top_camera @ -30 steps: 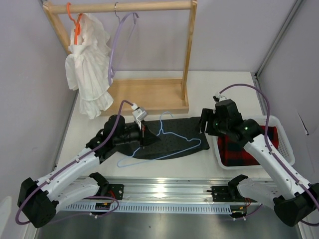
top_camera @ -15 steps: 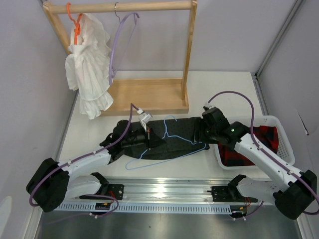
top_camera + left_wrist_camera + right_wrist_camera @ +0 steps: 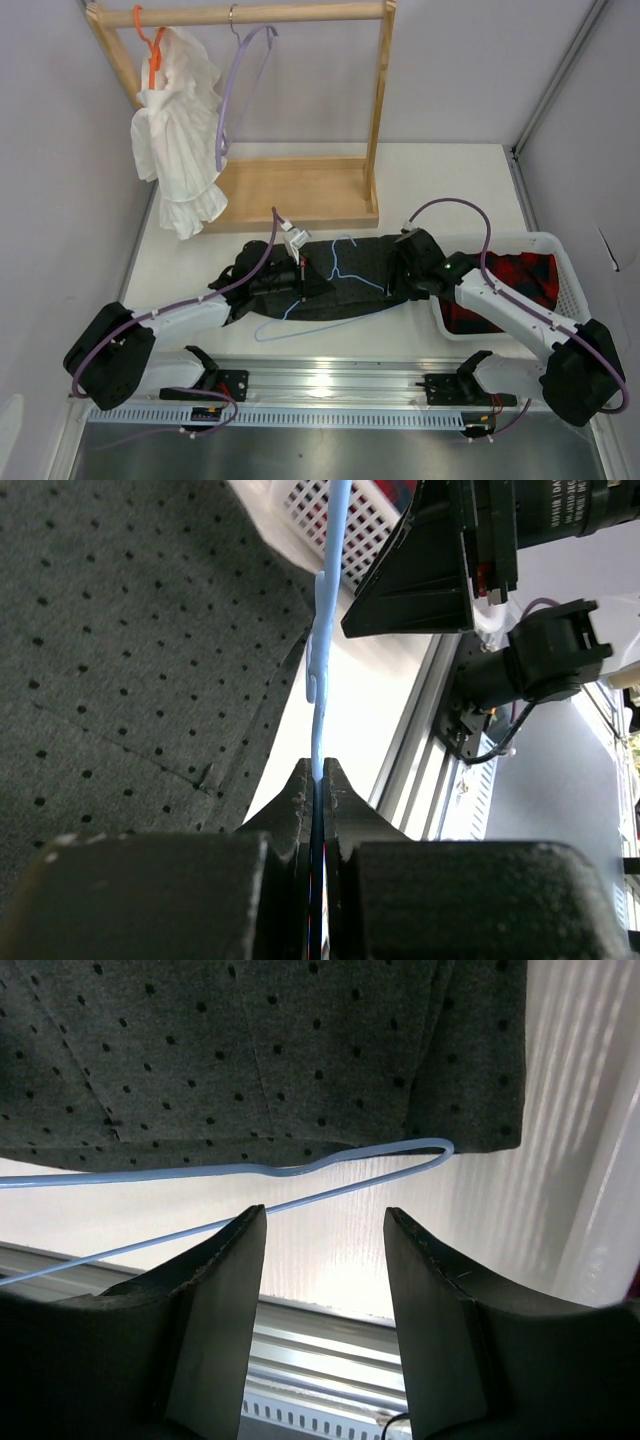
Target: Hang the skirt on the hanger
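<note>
The dark dotted skirt (image 3: 355,262) lies flat on the table in front of the arms. The thin light-blue hanger (image 3: 330,320) lies across it, its lower bar over the table at the skirt's near edge. My left gripper (image 3: 303,282) is shut on the hanger's wire (image 3: 325,630), which runs straight out from between the jaws (image 3: 318,780), with the skirt (image 3: 120,660) beside it. My right gripper (image 3: 402,278) is open and empty, low at the skirt's right end. In the right wrist view its jaws (image 3: 325,1235) hover just near of the hanger's corner (image 3: 300,1168) and the skirt's edge (image 3: 250,1050).
A wooden rack (image 3: 300,190) stands at the back, with a white garment (image 3: 180,130) on an orange hanger (image 3: 150,50) and a lavender hanger (image 3: 235,90). A white basket (image 3: 560,262) at the right holds the plaid garment (image 3: 520,275). A metal rail (image 3: 330,385) runs along the near edge.
My right gripper has moved down at the skirt's right end. My left gripper has shifted slightly right and lower, carrying the hanger along.
</note>
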